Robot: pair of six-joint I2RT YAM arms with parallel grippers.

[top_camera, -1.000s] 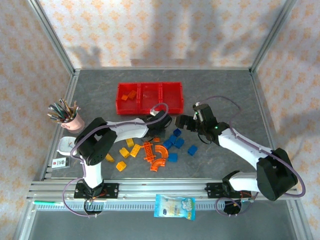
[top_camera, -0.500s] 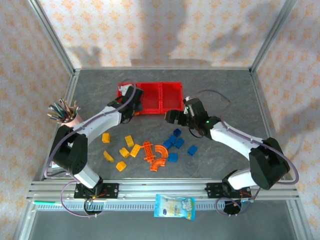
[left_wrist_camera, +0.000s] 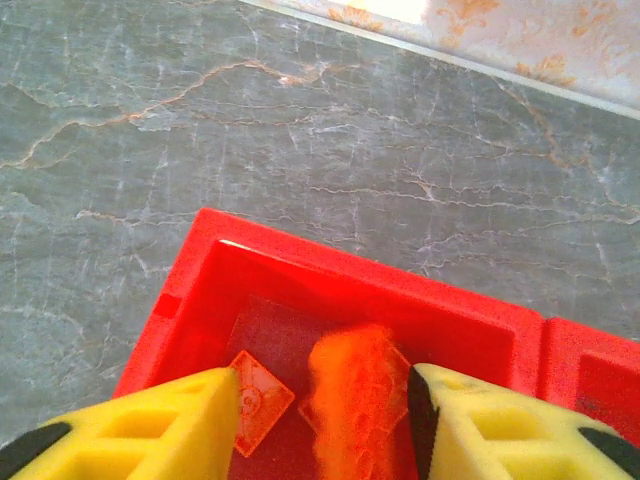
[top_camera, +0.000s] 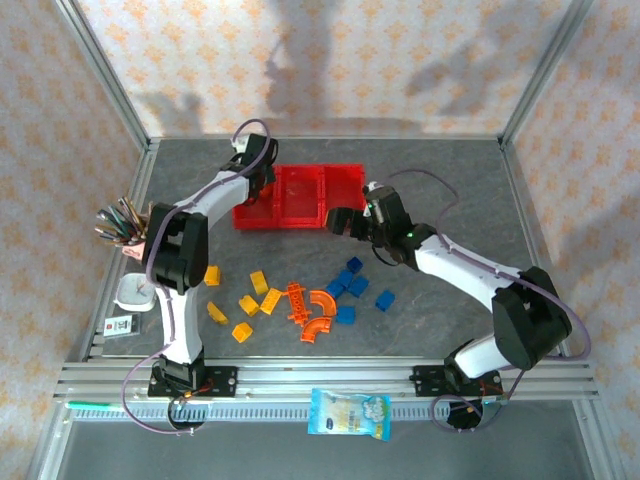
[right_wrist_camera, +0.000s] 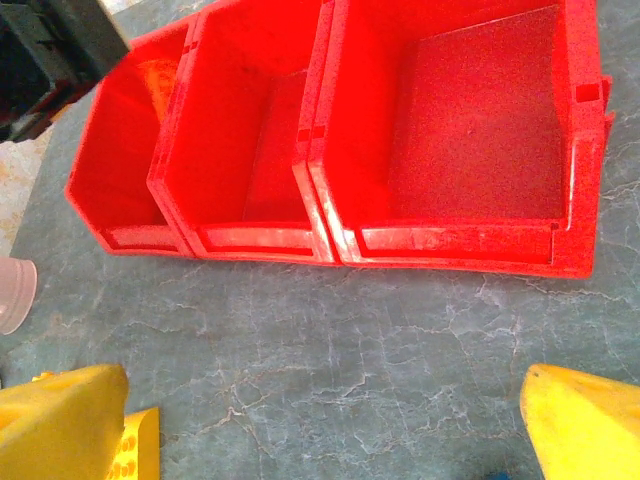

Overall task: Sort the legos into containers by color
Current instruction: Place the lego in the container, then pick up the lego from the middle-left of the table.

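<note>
Surface (top_camera: pixel 450 180): carried the loose legos (top_camera: pixel 300 305), all on the near side of the bins.
Containers (top_camera: pixel 300 222): three joined red bins.
Right gripper (right_wrist_camera: pixel 325 385): fingers spread wide, empty, just before the bins; the nearer arm to the blue bricks (top_camera: pixel 352 285).
Left gripper (left_wrist_camera: pixel 322 390): fingers apart, above the leftmost bin.
Orange brick (left_wrist_camera: pixel 352 395): blurred between those fingers, directly over that bin.

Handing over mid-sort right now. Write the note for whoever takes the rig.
Left gripper: open above the left bin, a blurred orange piece between its fingers, seemingly dropping.
Right gripper: open, empty, facing the middle bin and right bin, both bare.
Done: orange pieces in the left bin.
Left: yellow bricks, orange arches and blue cubes on the table.
</note>
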